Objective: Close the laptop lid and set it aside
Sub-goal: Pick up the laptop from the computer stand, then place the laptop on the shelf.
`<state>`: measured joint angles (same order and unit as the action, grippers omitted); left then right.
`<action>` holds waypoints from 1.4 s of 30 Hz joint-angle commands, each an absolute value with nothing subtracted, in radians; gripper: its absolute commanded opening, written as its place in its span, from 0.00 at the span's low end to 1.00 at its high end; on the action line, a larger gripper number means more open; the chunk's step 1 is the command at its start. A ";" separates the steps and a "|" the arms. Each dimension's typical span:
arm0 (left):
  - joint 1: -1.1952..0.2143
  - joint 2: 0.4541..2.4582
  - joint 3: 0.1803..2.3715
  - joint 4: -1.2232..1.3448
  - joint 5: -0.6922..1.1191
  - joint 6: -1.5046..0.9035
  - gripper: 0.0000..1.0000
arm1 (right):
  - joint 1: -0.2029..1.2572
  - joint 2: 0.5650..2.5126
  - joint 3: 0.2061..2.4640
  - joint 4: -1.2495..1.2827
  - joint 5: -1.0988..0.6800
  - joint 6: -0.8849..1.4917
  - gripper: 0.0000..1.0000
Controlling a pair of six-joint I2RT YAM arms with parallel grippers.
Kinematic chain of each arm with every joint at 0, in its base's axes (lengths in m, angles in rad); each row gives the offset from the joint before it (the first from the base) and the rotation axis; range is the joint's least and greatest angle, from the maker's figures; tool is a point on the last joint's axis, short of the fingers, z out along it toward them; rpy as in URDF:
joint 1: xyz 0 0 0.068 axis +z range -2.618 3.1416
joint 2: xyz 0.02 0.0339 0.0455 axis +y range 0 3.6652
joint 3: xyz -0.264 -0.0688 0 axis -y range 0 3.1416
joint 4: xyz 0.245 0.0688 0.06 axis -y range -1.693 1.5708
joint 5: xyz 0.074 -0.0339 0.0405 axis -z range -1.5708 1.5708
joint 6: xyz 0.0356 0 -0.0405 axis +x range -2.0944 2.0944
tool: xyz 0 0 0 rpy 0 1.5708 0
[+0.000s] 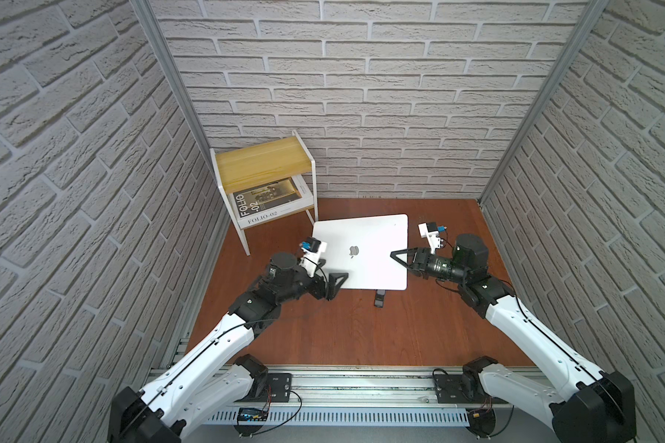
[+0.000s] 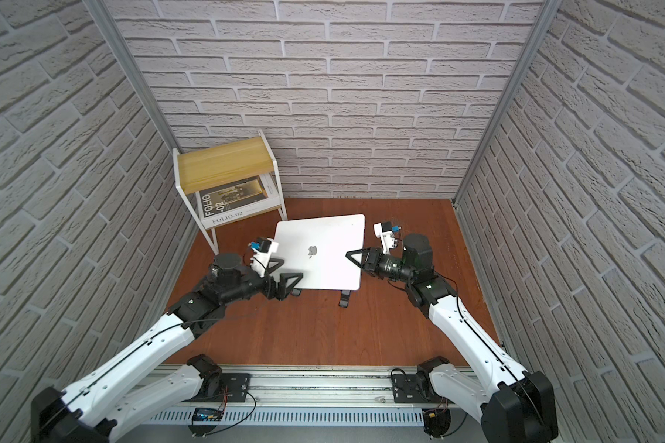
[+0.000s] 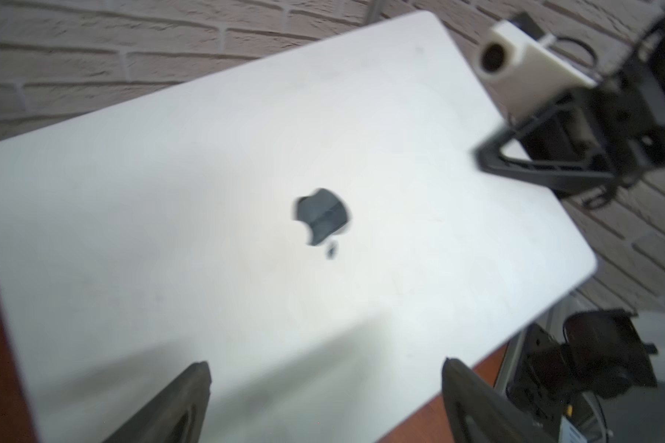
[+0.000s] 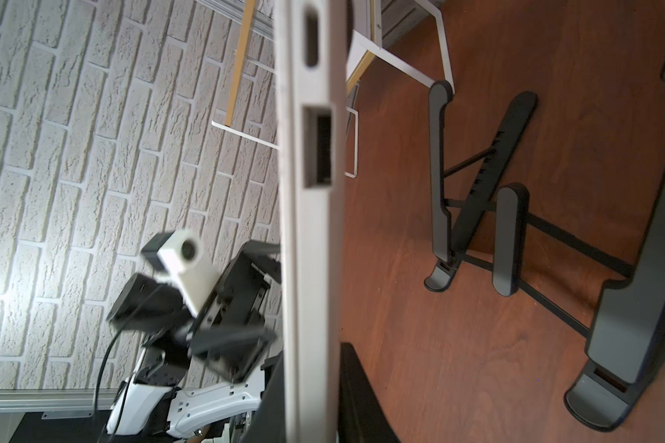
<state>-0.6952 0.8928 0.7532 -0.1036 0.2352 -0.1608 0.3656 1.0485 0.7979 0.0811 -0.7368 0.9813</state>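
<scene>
The laptop (image 1: 361,237) is held shut in the air above the middle of the surface (image 1: 323,337), lid (image 3: 208,191) facing up. Its long axis runs left to right, so each short side faces an arm. The logo (image 3: 321,216) sits at the lid's centre. The right end effector (image 1: 395,254) is clamped on the laptop's right short edge, one finger over the lid and the other under the base. The left end effector (image 2: 292,267) is spread wide at the near left corner and holds nothing; whether it touches the lid cannot be told. Only the right wrist view shows the right edge end-on, with a thin seam between lid and base and two ports (image 4: 317,145). It also shows the dark stand (image 4: 477,172) on the surface below; the laptop does not rest on the stand. The left wrist view, blurred, shows most of the lid top. In a top view two feet (image 2: 345,300) stick out past the near edge.
</scene>
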 commanded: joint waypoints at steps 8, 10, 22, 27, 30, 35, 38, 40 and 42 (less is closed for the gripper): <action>-1.054 0.895 0.736 0.018 -0.292 0.334 0.97 | 0.216 1.039 0.983 0.247 -0.806 1.153 0.03; -1.118 0.932 0.700 0.102 -0.423 0.429 0.97 | 0.211 1.048 0.997 0.254 -0.822 1.177 0.03; -1.234 1.182 0.604 0.643 -0.712 0.900 0.92 | 0.210 1.034 0.899 0.323 -0.867 1.260 0.03; -1.263 1.164 0.588 0.649 -0.705 0.936 0.91 | 0.197 1.022 0.871 0.312 -0.853 1.251 0.03; -1.283 1.130 0.569 0.637 -0.721 0.936 0.91 | 0.175 1.030 0.867 0.322 -0.851 1.254 0.03; -1.235 1.167 0.558 0.703 -0.755 0.995 0.91 | 0.178 1.046 0.860 0.361 -0.862 1.283 0.03; -1.176 1.200 0.562 0.733 -0.714 0.996 0.92 | 0.191 1.031 0.846 0.364 -0.860 1.293 0.03; -1.147 1.225 0.564 0.777 -0.710 1.013 0.92 | 0.200 1.015 0.837 0.358 -0.856 1.289 0.03; -1.133 1.261 0.567 0.830 -0.711 1.055 0.92 | 0.204 1.000 0.827 0.349 -0.851 1.287 0.03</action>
<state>-1.1519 1.2316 0.5682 0.6941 -0.7120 1.0061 0.1917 1.0718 0.8150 0.1387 -0.8062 1.2758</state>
